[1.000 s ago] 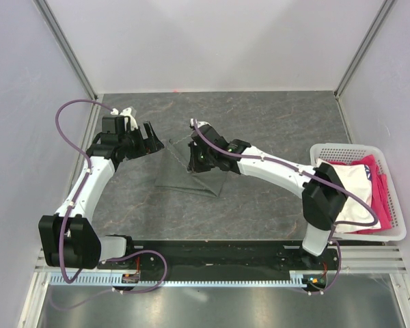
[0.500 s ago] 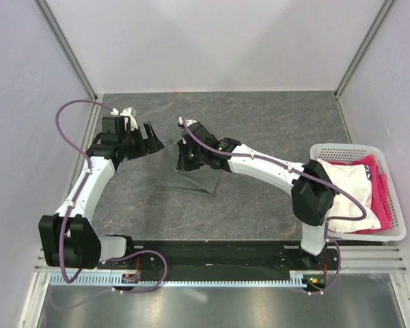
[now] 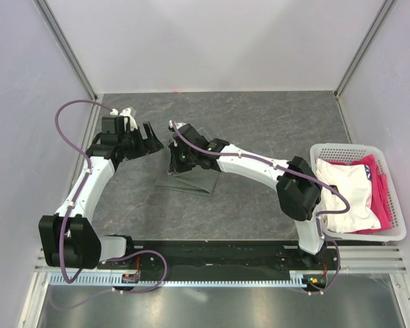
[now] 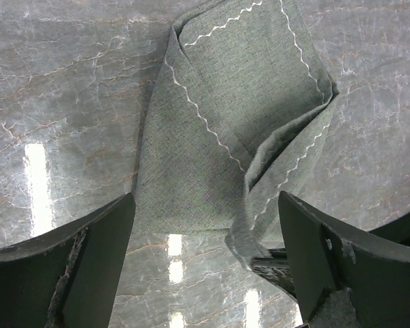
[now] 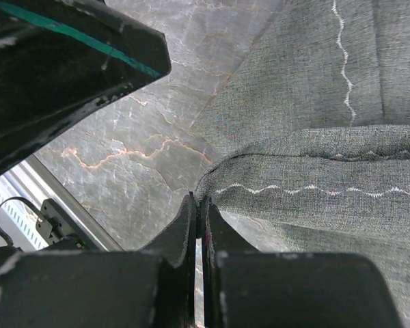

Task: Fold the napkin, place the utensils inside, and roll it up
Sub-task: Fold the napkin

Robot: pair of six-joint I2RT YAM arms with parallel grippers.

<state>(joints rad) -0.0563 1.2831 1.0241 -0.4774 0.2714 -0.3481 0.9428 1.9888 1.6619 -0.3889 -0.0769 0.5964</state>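
The dark grey napkin (image 3: pixel 191 179) with a pale wavy hem lies partly folded on the marble table, in the middle left. My right gripper (image 3: pixel 176 158) is shut on a corner of the napkin (image 5: pixel 273 178) and holds that corner lifted over the rest of the cloth. My left gripper (image 3: pixel 152 140) is open and empty, just left of the right gripper, above the napkin's (image 4: pixel 225 123) left edge. The orange utensils are out of view.
A white basket (image 3: pixel 391 225) at the right edge holds white and pink fabrics (image 3: pixel 352 195). Walls stand at the left, back and right. The left gripper's body (image 5: pixel 61 61) is close to the right gripper.
My right gripper has carried the napkin's corner to the left, towards the left gripper, folding the cloth over itself. The left arm has not moved.
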